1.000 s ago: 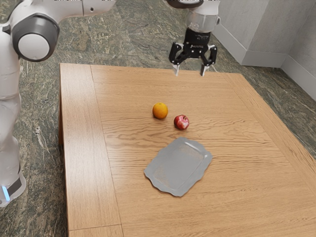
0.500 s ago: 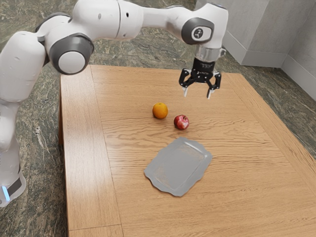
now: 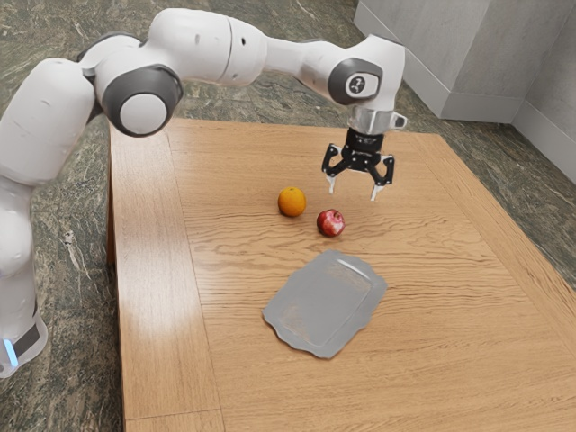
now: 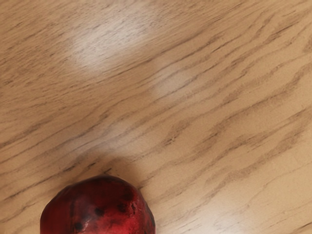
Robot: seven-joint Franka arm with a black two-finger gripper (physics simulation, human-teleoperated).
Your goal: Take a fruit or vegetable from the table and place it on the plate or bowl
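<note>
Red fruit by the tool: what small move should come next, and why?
Probably ease the tool down and a little toward the red fruit until it straddles it. The tool hangs open above the table, offset from the fruit, which lies untouched on the wood beside the orange, off the grey plate.

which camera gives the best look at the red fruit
The exterior view: the red fruit shows whole on the table, beside the orange, with the open gripper hovering near it. The wrist view gives its dark-spotted red skin up close, but the picture's edge cuts it off.
</note>
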